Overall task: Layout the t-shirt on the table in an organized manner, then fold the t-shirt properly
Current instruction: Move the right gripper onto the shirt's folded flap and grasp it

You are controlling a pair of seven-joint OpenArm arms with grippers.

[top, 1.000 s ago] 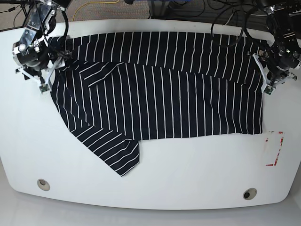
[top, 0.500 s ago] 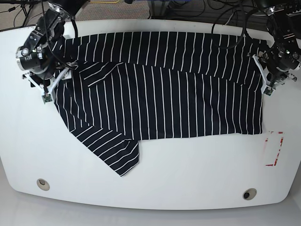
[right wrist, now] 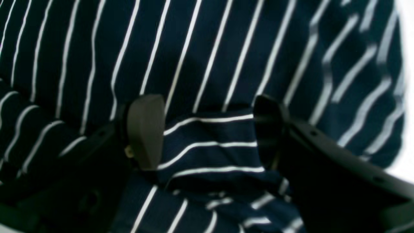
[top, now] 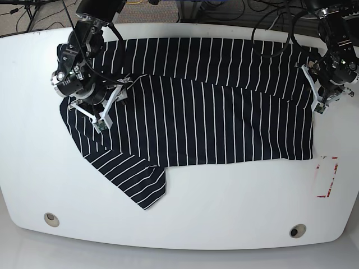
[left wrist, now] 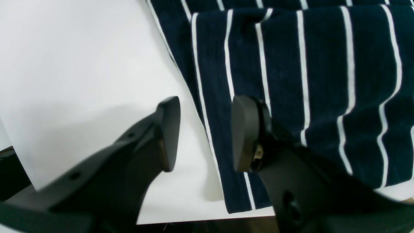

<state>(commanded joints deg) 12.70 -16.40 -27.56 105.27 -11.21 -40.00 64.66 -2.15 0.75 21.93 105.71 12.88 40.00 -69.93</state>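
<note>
Risk lies at the right gripper point(right wrist: 207, 132): its spread fingers straddle a raised fold of the t-shirt point(top: 190, 112), spread across the counter point(top: 224, 224); closing may bunch several layers. The left gripper point(left wrist: 202, 132), released, straddles the hem edge

The striped t-shirt point(top: 190, 106) lies spread across the far half of the white counter point(top: 224, 213), its body wide and mostly flat, with an upper layer folded over along a slanting edge. One sleeve juts toward the near left, ending in a point. The right arm's pincer point(top: 101, 120) sits over the shirt's left part, pointing down at the cloth. The left arm's pincer point(top: 320, 103) hangs at the shirt's right edge. A red-and-white tape rectangle point(top: 327, 176) lies near right, and two metal grommets point(top: 51, 219) sit along the near edge.
</note>
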